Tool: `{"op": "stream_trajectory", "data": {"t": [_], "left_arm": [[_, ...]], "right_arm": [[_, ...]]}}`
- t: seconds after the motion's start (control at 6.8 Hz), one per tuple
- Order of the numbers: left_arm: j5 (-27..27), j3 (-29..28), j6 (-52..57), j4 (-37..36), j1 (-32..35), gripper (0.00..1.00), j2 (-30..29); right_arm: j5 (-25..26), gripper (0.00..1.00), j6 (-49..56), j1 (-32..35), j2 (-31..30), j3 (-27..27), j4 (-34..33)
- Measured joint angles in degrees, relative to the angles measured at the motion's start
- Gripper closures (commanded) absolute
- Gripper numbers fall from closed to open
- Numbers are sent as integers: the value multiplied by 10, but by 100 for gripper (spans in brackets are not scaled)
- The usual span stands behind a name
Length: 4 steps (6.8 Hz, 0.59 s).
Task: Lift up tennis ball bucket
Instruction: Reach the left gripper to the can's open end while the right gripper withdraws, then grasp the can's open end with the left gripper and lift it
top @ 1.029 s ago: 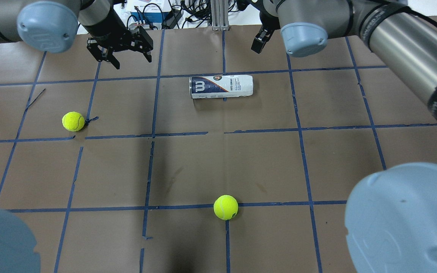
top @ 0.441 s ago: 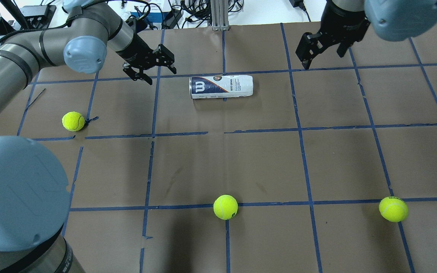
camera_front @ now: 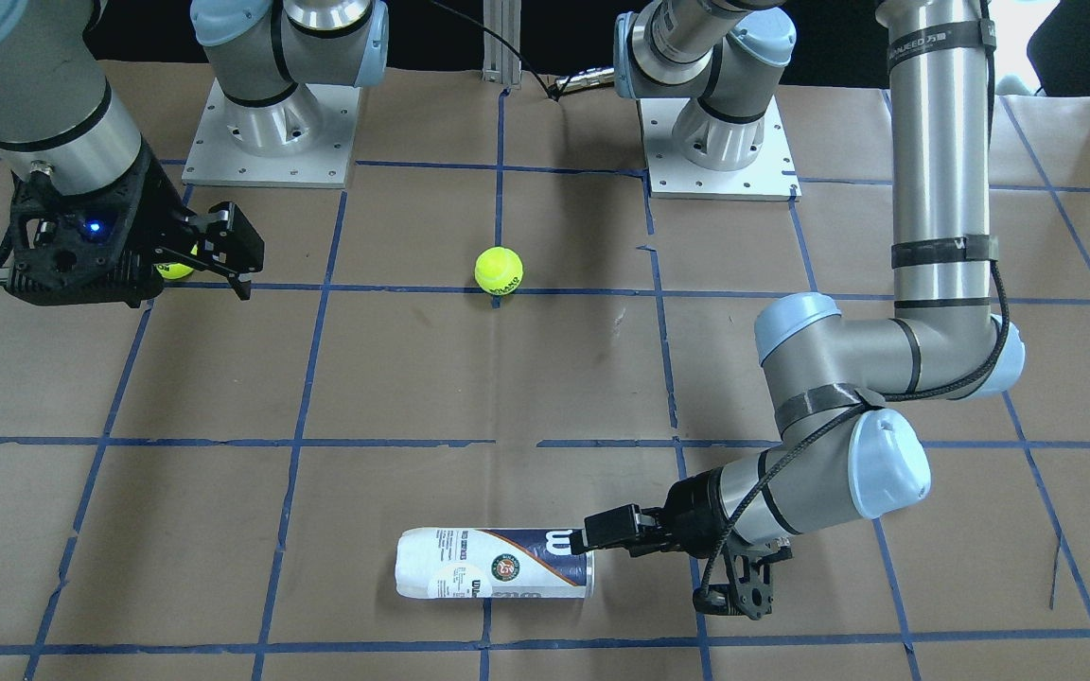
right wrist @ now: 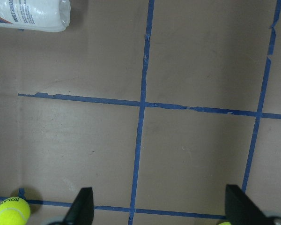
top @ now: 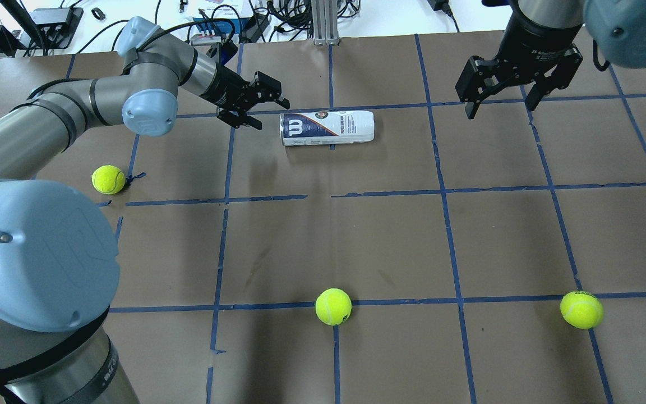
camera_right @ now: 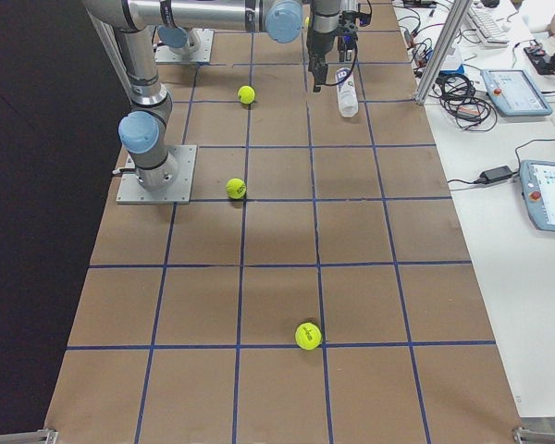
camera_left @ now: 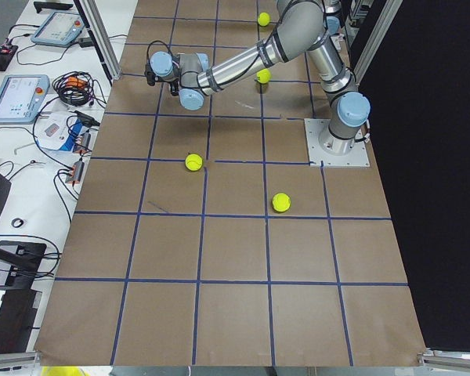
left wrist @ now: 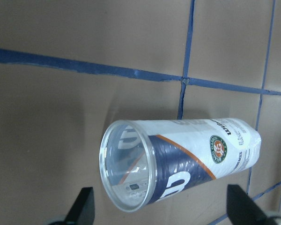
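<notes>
The left pincer (top: 274, 116) stands open, its two black fingers spread wide and gripping nothing. It is held low, pointing down at a slant toward the worktop (top: 356, 235), a flat surface covered in brown paper and marked into squares with blue tape. Just beside its fingertips lies the tennis ball bucket (top: 327, 128), a clear plastic cylindrical tube with a white-and-navy label bearing a white "W" and a round emblem. The bucket rests on its side on the worktop, at the far middle from the robot and across a blue tape line. Its navy end faces the left pincer and its white end points toward the robot's right. In the left wrist view the tube's clear round end faces the camera, ahead of both fingertips and not between them. From the front-facing view I cannot tell whether one finger touches that end.

The right pincer (top: 499, 108) is also open and empty. It hangs above the worktop, fingers pointing down, well apart from the bucket's white end.

Five yellow-green felt tennis balls lie loose on the worktop: two on the robot's left (top: 109, 179), one near the middle (top: 333, 307) and two on the right (top: 581, 310).
</notes>
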State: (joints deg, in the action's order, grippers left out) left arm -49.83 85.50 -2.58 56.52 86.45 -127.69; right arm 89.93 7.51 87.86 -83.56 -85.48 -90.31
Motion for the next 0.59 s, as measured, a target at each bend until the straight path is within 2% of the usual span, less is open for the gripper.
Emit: {"op": "stream_trajectory", "data": {"t": [0.15,0.29,0.44,0.59], "left_arm": [[11,7,1,-17,6,13,-12],[15,9,1,-23,20,47,-20],[17,10,-1,-29,35,86,-22],[20,11,-5,-36,42,93,-20]], "right_arm": [[0,0,-3,0,0,1,-1],[0,0,-5,0,0,4,-4],[2,0,-6,0,0,7,-6],[3,0,-14,0,0,8,-7]]}}
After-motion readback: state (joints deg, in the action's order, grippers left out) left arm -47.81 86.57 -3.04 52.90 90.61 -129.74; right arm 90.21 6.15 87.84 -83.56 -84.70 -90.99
